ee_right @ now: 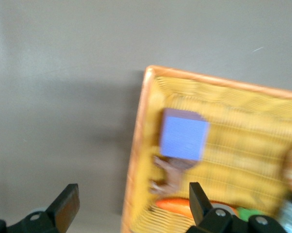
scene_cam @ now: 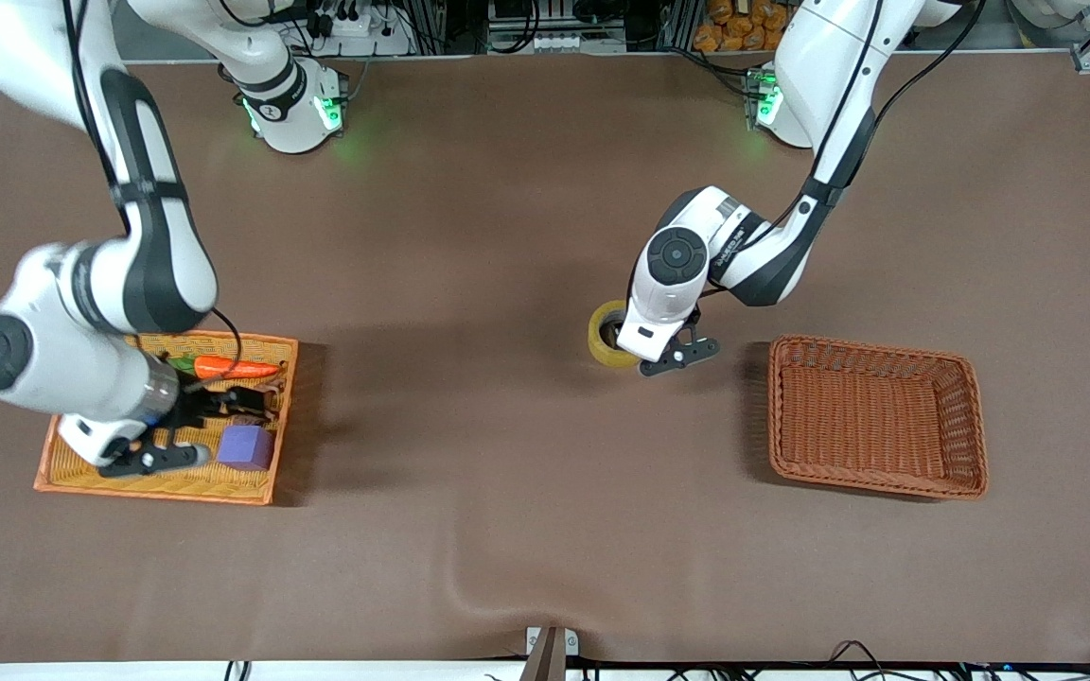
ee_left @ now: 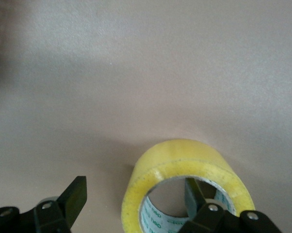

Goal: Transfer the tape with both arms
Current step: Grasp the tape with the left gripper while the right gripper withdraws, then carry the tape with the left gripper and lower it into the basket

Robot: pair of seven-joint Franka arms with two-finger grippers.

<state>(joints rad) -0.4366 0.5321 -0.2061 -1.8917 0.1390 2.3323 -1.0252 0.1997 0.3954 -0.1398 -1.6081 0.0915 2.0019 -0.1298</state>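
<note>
The tape (scene_cam: 599, 333), a yellowish roll with a grey core, lies on the brown table near the middle. My left gripper (scene_cam: 641, 352) is down at it and open. In the left wrist view one finger (ee_left: 193, 194) is inside the core of the tape (ee_left: 185, 162) and the other finger (ee_left: 75, 196) is outside the roll, so the left gripper (ee_left: 135, 188) straddles the roll's wall. My right gripper (scene_cam: 223, 426) is open and empty over the orange tray (scene_cam: 152, 484). In the right wrist view the right gripper (ee_right: 132, 191) hangs over that tray's rim (ee_right: 141, 145).
The orange tray at the right arm's end holds a purple cube (scene_cam: 244, 447), a carrot (scene_cam: 233, 368) and a small dark object; the cube (ee_right: 184, 133) and carrot (ee_right: 177, 206) also show in the right wrist view. A brown wicker basket (scene_cam: 971, 426) stands toward the left arm's end.
</note>
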